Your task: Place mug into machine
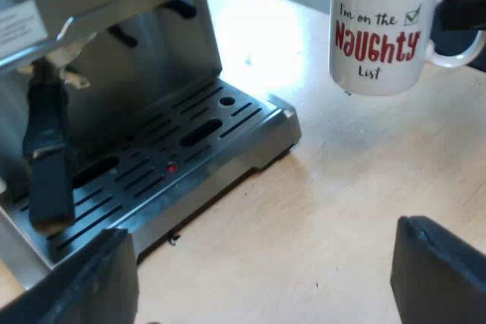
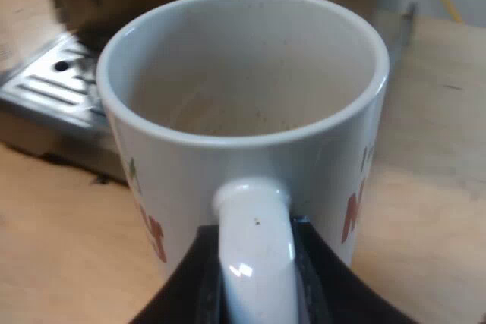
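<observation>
A white mug (image 1: 383, 24) printed "I'm on the Naughty List" hangs in the air above the wooden table, a short way out from the espresso machine's (image 1: 114, 28) drip tray (image 1: 175, 149). My right gripper (image 2: 254, 237) is shut on the mug's handle (image 2: 254, 256), one black finger on each side of it. The mug (image 2: 243, 96) is upright and looks empty inside. My left gripper (image 1: 258, 271) is open above the table near the tray's edge, with nothing between its fingers. The right gripper (image 1: 465, 7) shows at the mug's handle.
A holder's dark handle (image 1: 45, 157) hangs down from the machine's front over the slotted drip tray (image 2: 53, 81). Light wooden table (image 1: 342, 187) spreads between the tray and the mug.
</observation>
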You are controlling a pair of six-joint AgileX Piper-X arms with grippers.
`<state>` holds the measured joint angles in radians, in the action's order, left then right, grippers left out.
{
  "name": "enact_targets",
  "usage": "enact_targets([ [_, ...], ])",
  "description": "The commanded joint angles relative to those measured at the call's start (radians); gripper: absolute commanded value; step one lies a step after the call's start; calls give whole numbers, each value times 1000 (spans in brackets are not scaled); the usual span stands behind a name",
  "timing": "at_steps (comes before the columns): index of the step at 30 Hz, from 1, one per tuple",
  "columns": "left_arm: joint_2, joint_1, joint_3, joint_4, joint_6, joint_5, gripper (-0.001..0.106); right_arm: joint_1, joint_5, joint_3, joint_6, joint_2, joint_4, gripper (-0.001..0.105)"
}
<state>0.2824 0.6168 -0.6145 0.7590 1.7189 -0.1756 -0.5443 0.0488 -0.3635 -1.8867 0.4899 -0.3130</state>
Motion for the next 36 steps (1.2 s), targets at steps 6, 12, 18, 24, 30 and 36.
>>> enact_targets([
  [6,-40,5,13,7,74,32,70,-228,144,-22,9,1,40,0],
  [12,-39,5,100,-42,70,42,70,-320,187,-22,76,89,90,0],
  [18,-38,5,201,-214,72,48,70,-328,213,-22,93,238,273,0],
  [24,-37,5,237,-255,82,133,70,-328,214,-22,96,404,449,0],
  [30,-34,-55,245,-272,99,139,70,-328,214,-56,113,536,527,0],
  [36,-34,-192,245,-318,47,22,70,-328,212,-114,113,644,580,0],
])
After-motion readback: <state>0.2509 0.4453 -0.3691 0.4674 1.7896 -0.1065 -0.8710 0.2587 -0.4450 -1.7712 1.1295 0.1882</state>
